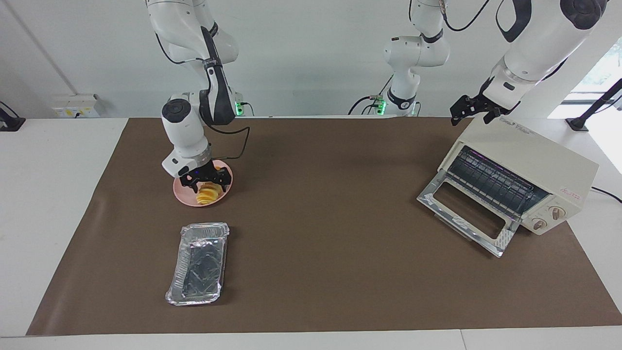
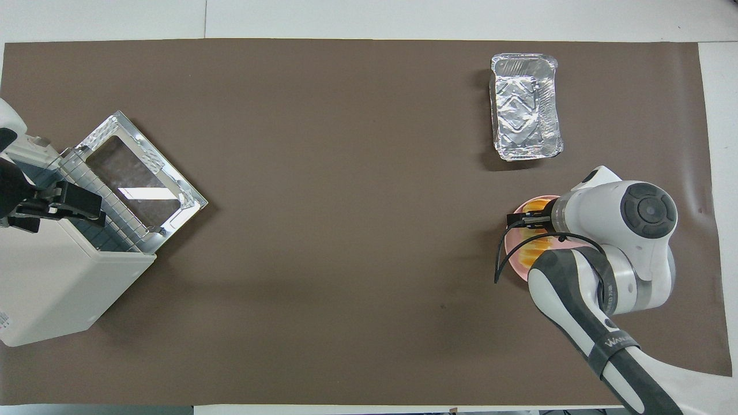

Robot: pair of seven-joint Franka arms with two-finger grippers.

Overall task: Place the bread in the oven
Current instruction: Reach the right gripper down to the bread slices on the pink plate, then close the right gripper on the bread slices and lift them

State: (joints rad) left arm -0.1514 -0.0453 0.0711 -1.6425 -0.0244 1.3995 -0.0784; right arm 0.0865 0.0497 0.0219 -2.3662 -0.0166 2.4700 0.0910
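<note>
The bread (image 1: 208, 193) is a golden ridged loaf lying on a pink plate (image 1: 181, 196) toward the right arm's end of the table. My right gripper (image 1: 205, 183) is down over the plate, open, with its fingers on either side of the bread. In the overhead view the right gripper covers only the middle of the bread (image 2: 533, 246). The cream-white oven (image 1: 534, 155) stands at the left arm's end with its glass door (image 1: 466, 214) dropped open and the wire rack (image 1: 491, 182) showing. My left gripper (image 1: 469, 109) hangs over the oven's top (image 2: 52, 288).
A crinkled silver foil tray (image 1: 199, 265) lies empty on the brown mat (image 1: 330, 233), farther from the robots than the plate; it also shows in the overhead view (image 2: 526, 106). A black cable loops beside the plate.
</note>
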